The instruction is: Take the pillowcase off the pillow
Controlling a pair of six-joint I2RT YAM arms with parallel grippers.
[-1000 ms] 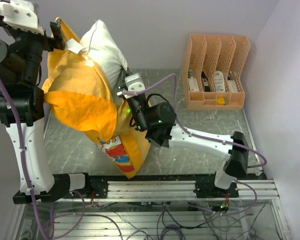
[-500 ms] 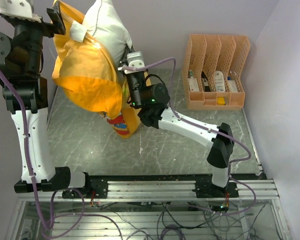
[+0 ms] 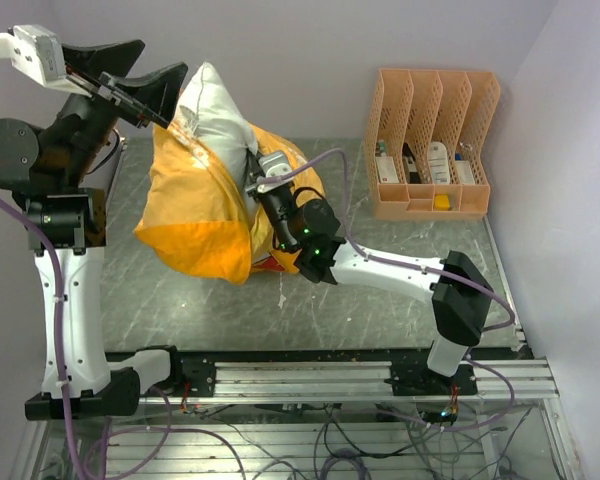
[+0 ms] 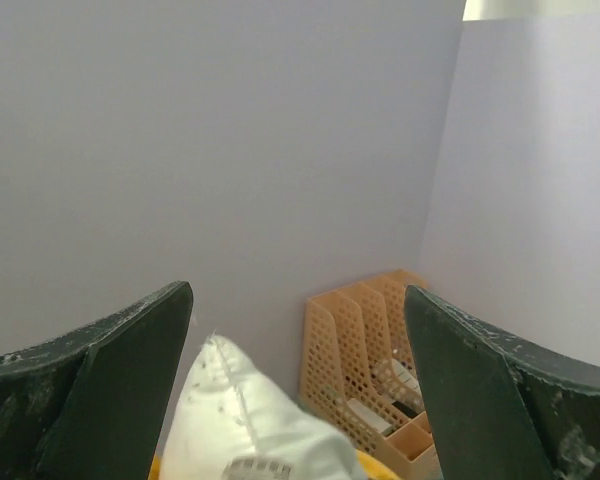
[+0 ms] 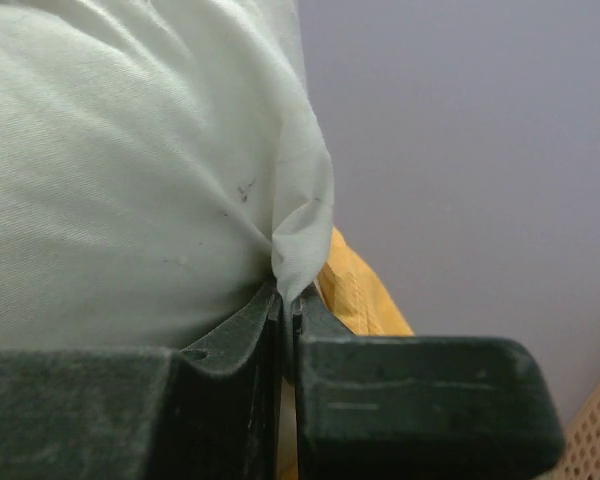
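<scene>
Backdrop: plain lilac wall (image 3: 330, 50) behind a grey marbled table (image 3: 180, 300).
Pillow: the pillow (image 3: 215, 115) stands tilted in the table's far-left quarter. Its bare white top corner points toward the far edge.
Pillowcase: the pillowcase (image 3: 195, 215) wraps the lower part of the pillow, and its orange folds sag toward the middle of the table.
Left arm: the left arm (image 3: 65, 280) rises tall along the left edge, with its wrist bent over toward the pillow top.
Left gripper: the left gripper (image 3: 165, 55) is spread wide and grips nothing. In the wrist view its fingers (image 4: 110, 370) frame the wall, the organizer and the pillow corner below.
Right arm: the right arm (image 3: 400, 270) stretches low from the near-right corner toward the centre.
Right gripper: the right gripper (image 5: 285, 300) is pressed closed. A fold of white pillow fabric is pinched between its fingers (image 5: 410, 400), with orange cloth just behind.
Organizer: a peach file organizer (image 3: 425, 205) stands in the far-right corner, well apart from the pillow.
</scene>
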